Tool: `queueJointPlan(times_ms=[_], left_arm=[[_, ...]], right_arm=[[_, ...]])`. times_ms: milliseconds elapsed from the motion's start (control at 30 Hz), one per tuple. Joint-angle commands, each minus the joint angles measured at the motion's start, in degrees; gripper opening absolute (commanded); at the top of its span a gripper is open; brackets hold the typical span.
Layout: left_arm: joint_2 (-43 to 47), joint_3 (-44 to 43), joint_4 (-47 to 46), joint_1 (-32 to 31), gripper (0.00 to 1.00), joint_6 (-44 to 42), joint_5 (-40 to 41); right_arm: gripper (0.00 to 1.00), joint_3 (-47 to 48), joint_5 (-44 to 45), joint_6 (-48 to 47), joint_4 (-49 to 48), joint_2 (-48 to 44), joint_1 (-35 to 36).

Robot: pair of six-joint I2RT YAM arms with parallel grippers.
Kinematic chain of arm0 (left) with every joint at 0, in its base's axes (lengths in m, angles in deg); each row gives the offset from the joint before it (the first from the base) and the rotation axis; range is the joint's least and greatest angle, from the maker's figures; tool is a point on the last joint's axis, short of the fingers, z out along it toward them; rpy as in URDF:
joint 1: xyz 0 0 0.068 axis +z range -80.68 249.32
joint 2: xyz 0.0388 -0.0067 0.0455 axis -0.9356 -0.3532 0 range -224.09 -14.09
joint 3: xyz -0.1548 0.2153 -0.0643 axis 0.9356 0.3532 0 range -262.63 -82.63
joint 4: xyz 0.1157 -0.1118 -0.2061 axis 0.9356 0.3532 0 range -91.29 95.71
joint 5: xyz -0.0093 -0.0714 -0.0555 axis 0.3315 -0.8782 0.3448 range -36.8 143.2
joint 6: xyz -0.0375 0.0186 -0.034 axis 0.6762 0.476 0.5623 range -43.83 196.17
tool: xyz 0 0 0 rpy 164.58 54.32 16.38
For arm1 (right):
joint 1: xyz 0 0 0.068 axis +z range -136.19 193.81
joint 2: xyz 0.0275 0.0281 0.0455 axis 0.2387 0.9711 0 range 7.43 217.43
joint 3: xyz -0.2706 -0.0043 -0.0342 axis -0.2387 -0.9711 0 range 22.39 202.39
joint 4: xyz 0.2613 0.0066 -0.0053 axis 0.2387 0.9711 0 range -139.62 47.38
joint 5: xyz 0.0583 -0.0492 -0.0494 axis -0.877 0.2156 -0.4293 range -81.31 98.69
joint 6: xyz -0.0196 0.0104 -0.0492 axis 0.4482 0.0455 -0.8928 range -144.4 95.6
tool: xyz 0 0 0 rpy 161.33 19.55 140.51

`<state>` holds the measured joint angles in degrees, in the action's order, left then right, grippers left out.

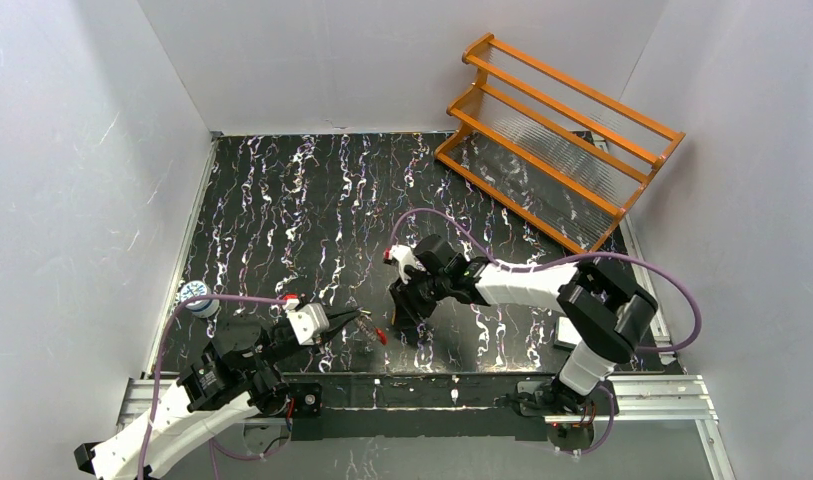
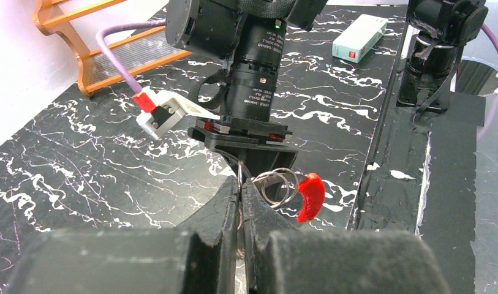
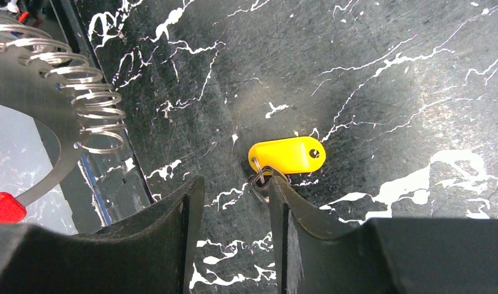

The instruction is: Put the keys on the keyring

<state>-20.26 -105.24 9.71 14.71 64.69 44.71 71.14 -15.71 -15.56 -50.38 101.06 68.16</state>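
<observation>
Left arm (image 1: 172, 420), right arm (image 1: 527, 282): white links, black joints, purple cables (image 1: 242, 298), black end effector fingers (image 3: 166, 233), white wrist camera housing (image 2: 169, 113) with red plug.

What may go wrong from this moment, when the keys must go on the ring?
1. The left hand pinches only the thin wire of the ring; it may twist or slip out.
2. The open right hand straddles a small metal ring on a yellow tag; closing may push them away.
3. Both hands are very close together and may bump.
</observation>
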Motion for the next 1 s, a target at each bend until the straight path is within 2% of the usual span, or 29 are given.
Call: queueJointPlan(times_ms=[0,300,533,667,833,967], left_arm=[[0.1,-1.8,-1.2,-0.1,0.0,0.9,-0.1],[-0.7,-0.7,-3.0,-0.1,0.0,1.7,-0.9],[-0.8,-0.2,-3.4,-0.1,0.0,2.2,-1.1],[-0.8,-0.1,-3.7,-0.1,0.0,2.4,-1.1],[-0.9,-0.1,-3.9,-0.1,0.0,2.3,-1.2],[-1.2,-0.1,-3.8,-0.1,0.0,2.4,-1.1]], right_arm=[[0.51,2.9,-0.9,-0.9,0.7,1.8,-0.1],[0.47,4.2,-0.3,-0.9,2.2,5.1,-0.1],[0.23,4.4,-1.9,-0.8,2.0,6.6,-0.1],[0.19,3.9,-2.6,-1.1,1.5,6.2,-0.1],[0.01,3.3,-2.3,-1.4,1.2,3.8,-0.1],[0.01,2.9,-1.6,-2.2,1.8,0.2,-0.6]])
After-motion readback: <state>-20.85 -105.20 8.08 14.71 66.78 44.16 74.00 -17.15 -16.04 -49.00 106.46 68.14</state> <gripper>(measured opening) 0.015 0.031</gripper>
